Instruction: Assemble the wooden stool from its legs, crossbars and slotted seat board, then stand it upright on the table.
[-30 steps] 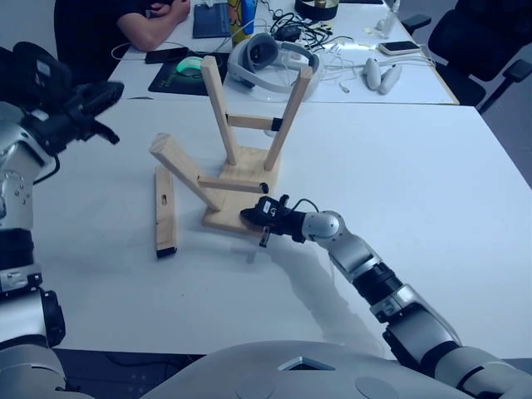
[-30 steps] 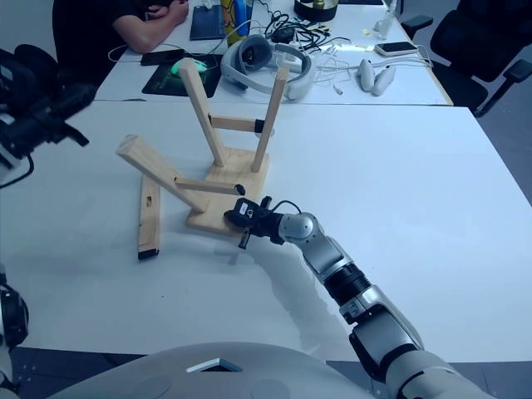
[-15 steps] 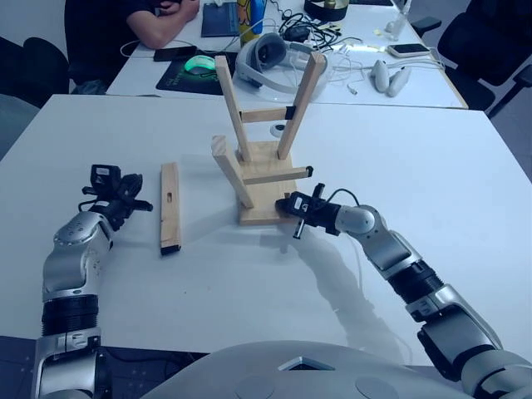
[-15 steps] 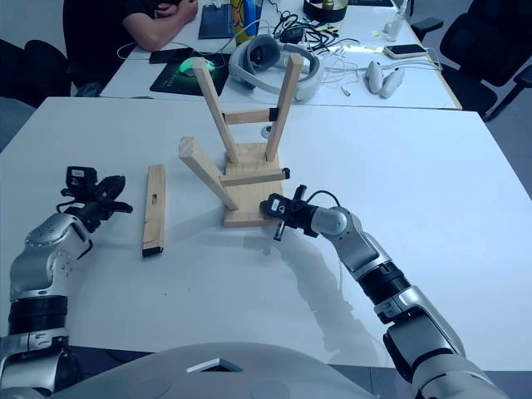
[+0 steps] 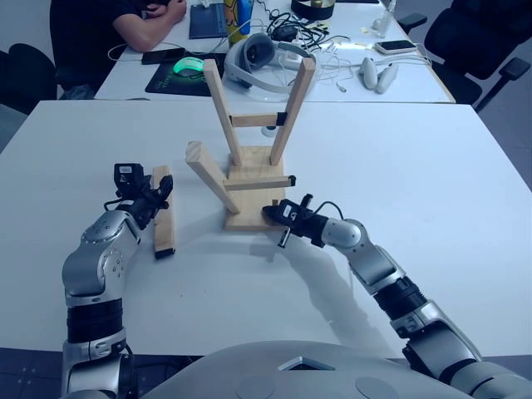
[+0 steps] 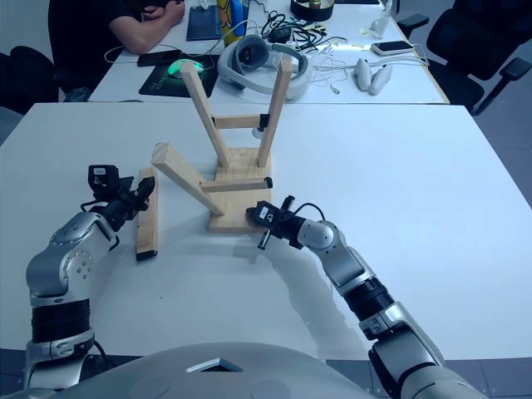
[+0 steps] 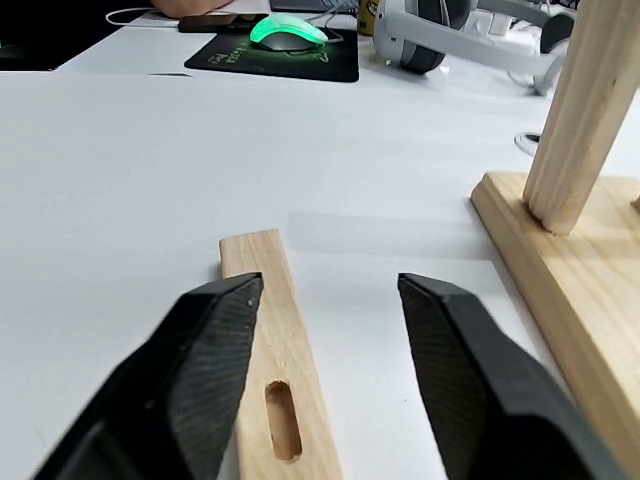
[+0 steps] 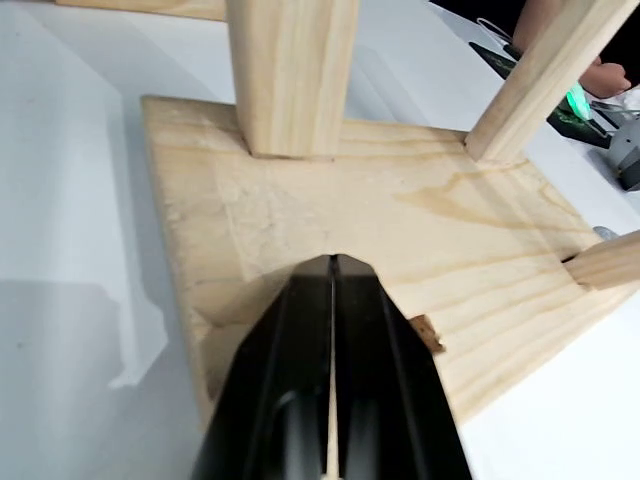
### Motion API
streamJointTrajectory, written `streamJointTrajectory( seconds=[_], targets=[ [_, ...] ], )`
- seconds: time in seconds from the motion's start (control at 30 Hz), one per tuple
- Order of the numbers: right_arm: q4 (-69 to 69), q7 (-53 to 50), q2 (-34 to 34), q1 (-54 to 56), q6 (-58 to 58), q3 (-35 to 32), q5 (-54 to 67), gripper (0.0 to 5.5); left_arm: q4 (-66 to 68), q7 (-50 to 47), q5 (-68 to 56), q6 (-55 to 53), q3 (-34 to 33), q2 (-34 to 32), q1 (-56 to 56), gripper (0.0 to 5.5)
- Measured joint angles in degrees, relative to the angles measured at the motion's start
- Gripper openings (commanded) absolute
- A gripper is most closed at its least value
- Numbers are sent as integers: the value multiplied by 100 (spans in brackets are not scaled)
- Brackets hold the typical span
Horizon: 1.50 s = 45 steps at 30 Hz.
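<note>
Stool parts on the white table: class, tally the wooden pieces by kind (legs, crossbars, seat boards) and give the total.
Pale square wooden legs: 4 (3 standing on the board, 1 lying loose)
Thin wooden crossbars: 2
Flat wooden seat board: 1
Total: 7

Seat board (image 5: 246, 214) lies flat with three legs (image 5: 218, 108) up, one leaning left, two crossbars (image 5: 253, 120) fitted; loose leg (image 5: 164, 223) flat just left

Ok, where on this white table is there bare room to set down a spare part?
The white table is bare across its whole right half, beyond the pale wooden seat board and the right gripper. Also the near strip between both arms. Crowded: around the loose slotted wooden leg, under the open left gripper.
</note>
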State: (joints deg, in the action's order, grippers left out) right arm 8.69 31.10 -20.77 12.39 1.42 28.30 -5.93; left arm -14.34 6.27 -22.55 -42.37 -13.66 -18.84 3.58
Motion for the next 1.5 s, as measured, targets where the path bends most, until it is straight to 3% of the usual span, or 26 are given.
streamJointTrajectory(
  seconds=[0.27,0.87,1.3,1.5],
  targets=[
    [124,-166,34,-7,-134,-59,-112,0,-527,-736,125,-833,109,564,-379,424],
    [-65,-307,389,-78,255,-42,-312,0,-39,-543,606,-1193,324,380,-351,426],
    [-509,-186,406,-224,634,13,-324,0,581,-56,938,-456,319,-60,-272,249],
    [-410,-178,359,-228,386,-25,-326,0,967,82,986,34,213,-129,-186,206]
  ],
)
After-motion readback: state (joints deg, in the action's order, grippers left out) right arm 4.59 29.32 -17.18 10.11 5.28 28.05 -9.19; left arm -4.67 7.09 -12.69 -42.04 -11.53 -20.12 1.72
